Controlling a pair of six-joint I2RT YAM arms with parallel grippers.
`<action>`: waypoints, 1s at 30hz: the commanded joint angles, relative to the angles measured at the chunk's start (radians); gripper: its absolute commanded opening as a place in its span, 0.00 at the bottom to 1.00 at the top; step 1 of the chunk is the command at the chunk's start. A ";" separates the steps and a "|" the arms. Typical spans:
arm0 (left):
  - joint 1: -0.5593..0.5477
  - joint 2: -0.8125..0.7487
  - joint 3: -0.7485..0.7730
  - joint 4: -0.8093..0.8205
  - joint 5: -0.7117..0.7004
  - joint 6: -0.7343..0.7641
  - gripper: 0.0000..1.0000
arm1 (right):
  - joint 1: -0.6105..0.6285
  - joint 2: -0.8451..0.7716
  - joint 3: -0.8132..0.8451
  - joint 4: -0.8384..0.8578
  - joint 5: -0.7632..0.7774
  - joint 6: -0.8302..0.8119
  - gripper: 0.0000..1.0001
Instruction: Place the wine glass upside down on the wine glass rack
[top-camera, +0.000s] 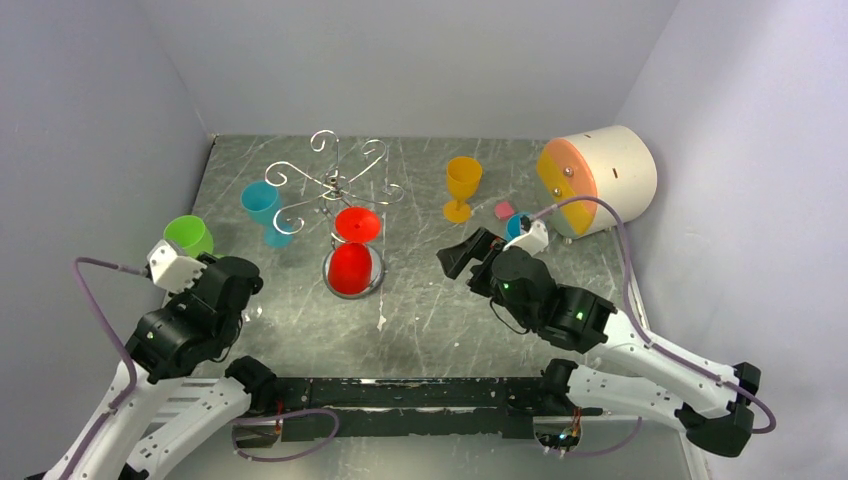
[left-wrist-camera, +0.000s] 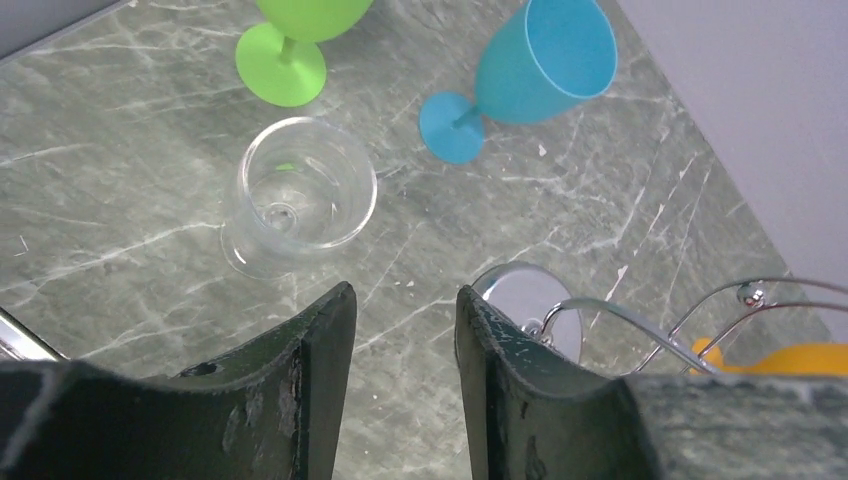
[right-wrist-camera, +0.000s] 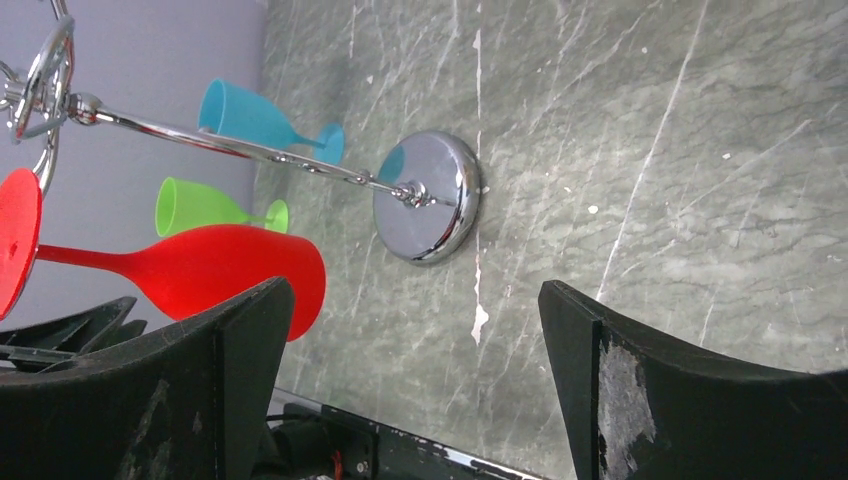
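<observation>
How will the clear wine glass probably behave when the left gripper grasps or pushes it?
The clear wine glass looks smooth and glossy, so it may slip in the left gripper. Its bowl stands on a thin stem, so a high push would probably tip it. It seems thin-walled, perhaps fragile.

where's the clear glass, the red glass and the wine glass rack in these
clear glass (left-wrist-camera: 298, 195), left wrist view, inside of its bowl
red glass (right-wrist-camera: 230, 262), right wrist view, side of its bowl
wine glass rack (right-wrist-camera: 445, 215), right wrist view, its round shiny base
</observation>
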 joint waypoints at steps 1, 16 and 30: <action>-0.004 0.048 0.059 -0.094 -0.084 -0.093 0.46 | -0.003 -0.037 -0.011 -0.016 0.061 -0.006 0.97; -0.004 0.074 0.006 -0.149 -0.148 -0.160 0.56 | -0.003 -0.072 -0.046 -0.021 0.046 0.020 0.96; -0.003 0.171 -0.015 -0.153 -0.178 -0.195 0.46 | -0.004 -0.082 -0.065 -0.012 0.049 0.014 0.96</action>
